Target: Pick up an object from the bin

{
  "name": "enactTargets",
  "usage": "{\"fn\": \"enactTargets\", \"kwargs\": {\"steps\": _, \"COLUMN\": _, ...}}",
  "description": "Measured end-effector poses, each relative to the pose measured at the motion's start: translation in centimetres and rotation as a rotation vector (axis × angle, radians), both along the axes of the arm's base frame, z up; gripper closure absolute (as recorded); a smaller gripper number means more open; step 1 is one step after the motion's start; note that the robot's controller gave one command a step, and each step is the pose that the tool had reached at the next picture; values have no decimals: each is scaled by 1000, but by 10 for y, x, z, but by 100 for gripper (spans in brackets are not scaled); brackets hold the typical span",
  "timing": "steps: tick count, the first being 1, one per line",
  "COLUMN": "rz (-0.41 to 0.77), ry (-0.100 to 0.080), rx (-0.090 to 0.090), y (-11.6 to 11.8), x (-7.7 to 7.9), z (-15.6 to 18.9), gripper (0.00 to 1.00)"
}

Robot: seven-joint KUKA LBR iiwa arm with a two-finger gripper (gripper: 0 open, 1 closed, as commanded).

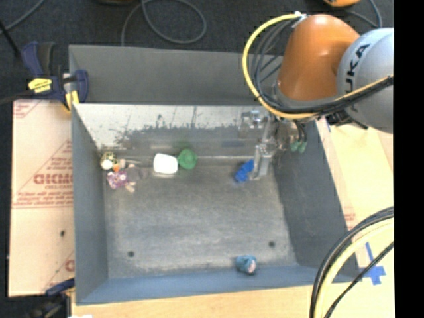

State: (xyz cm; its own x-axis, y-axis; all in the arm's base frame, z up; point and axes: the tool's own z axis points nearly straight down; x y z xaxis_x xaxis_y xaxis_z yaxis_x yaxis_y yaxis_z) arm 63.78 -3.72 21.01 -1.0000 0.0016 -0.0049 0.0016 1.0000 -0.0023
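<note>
My gripper (262,159) hangs low at the back right of the bin, under the orange-covered wrist. A small blue thing (243,173) lies on the bin floor right at its lower left tip, touching or nearly touching it. Whether the blue thing is held cannot be told. Further left along the back wall lie a white rounded block (165,163) and a green round piece (187,158), side by side.
A small cluster of purple and yellow bits (116,173) sits at the back left corner. A blue-grey ball (246,264) rests against the front wall. The arm and its yellow cables overhang the bin's right rear corner.
</note>
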Motion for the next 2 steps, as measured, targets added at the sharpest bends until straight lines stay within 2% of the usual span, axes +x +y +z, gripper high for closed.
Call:
{"fn": "enactTargets", "kwargs": {"steps": 1, "rz": 0, "ry": 0, "rx": 0, "y": 0, "x": 0, "z": 0, "gripper": 0}}
{"fn": "enactTargets", "kwargs": {"steps": 2, "rz": 67, "ry": -8, "rx": -1, "y": 0, "x": 3, "z": -35, "gripper": 0}}
